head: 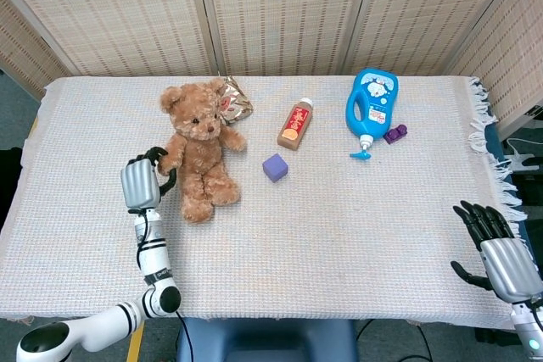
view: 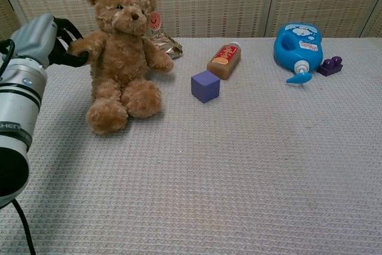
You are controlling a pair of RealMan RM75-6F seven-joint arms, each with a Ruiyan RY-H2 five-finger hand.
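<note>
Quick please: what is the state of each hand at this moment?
Left hand: holding the teddy bear by its arm.
Right hand: open, holding nothing.

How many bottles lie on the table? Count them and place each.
2. The brown bottle lies at the middle back, just behind the purple cube. The blue bottle lies to its right, beside a small purple block. None seems hidden.
</note>
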